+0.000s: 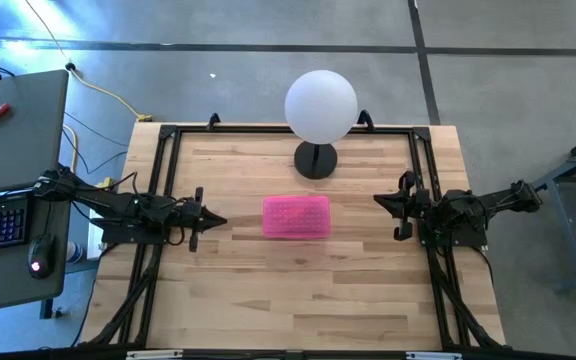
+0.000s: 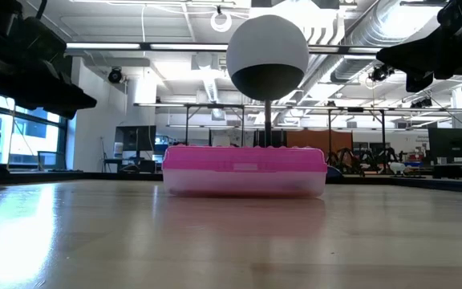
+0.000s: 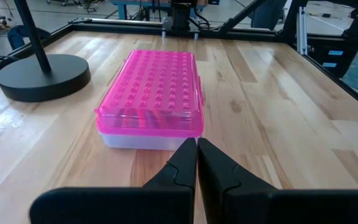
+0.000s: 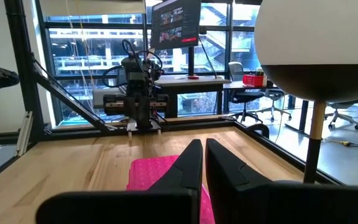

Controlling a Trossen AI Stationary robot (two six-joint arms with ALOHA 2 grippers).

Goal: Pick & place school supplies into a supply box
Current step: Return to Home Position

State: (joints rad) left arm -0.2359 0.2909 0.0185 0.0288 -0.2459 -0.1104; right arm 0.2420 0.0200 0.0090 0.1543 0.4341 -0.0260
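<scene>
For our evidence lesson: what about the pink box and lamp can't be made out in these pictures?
1. Contents of the supply box: the left wrist view shows only blurred colours under the dotted lid.
2. Supply box, right wrist view: mostly behind the right pincer.
3. Lamp globe, right wrist view: cut off by the top and right edges.

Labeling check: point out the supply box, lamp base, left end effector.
supply box (image 1: 296, 216), high view, lid centre
lamp base (image 1: 315, 165), high view, disc's visible top
left end effector (image 3: 196, 149), left wrist view, between shut fingertips
</scene>
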